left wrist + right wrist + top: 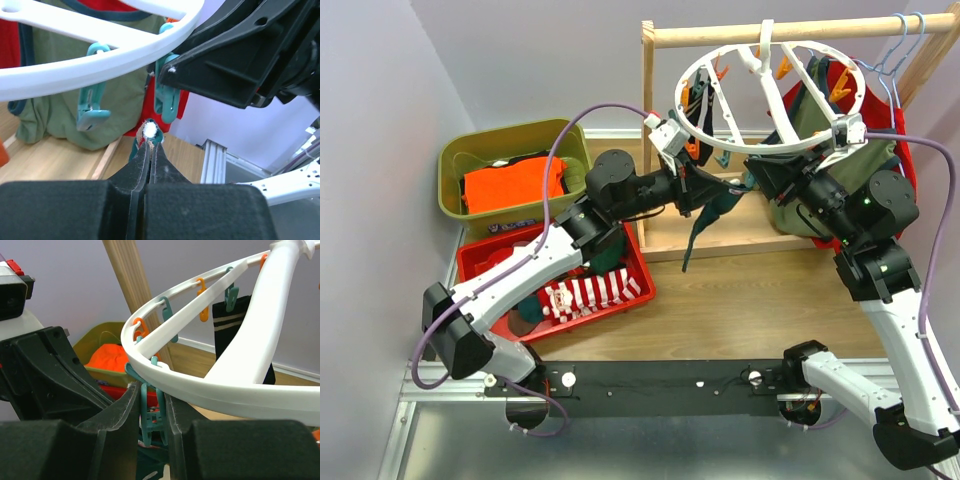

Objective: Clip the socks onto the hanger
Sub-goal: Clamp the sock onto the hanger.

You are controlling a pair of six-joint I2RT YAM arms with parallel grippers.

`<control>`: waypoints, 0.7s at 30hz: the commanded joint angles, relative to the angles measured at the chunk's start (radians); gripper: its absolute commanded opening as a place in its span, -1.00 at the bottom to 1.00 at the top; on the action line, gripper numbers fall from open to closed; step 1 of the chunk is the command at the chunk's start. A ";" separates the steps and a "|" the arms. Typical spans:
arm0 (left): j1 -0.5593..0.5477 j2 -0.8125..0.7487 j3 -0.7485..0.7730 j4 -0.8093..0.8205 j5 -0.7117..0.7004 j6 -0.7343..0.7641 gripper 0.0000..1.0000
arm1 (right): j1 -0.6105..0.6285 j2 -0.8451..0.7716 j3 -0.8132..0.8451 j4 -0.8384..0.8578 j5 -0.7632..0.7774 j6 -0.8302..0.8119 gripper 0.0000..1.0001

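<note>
The white ring hanger hangs by its hook from the wooden rail. My left gripper is shut on the top of a dark teal sock, which dangles just under the ring's near rim. In the left wrist view the jaws pinch the sock's fuzzy white tip right below a teal clip. My right gripper is shut on that teal clip, squeezing it under the ring. A black striped sock hangs clipped on the far side.
A green bin holds an orange folded garment. A red tray holds a red-and-white striped sock and others. Olive and red shirts hang on light-blue hangers from the wooden rack.
</note>
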 commanded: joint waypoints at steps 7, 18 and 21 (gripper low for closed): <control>-0.008 0.031 0.024 0.108 0.039 -0.069 -1.00 | 0.004 -0.014 -0.033 0.042 -0.089 0.020 -0.70; -0.008 0.049 0.045 0.113 0.029 -0.080 -1.00 | 0.004 -0.019 -0.033 0.041 -0.114 0.020 -0.70; -0.008 0.051 0.048 0.122 0.030 -0.085 -1.00 | 0.004 -0.020 -0.038 0.041 -0.120 0.018 -0.70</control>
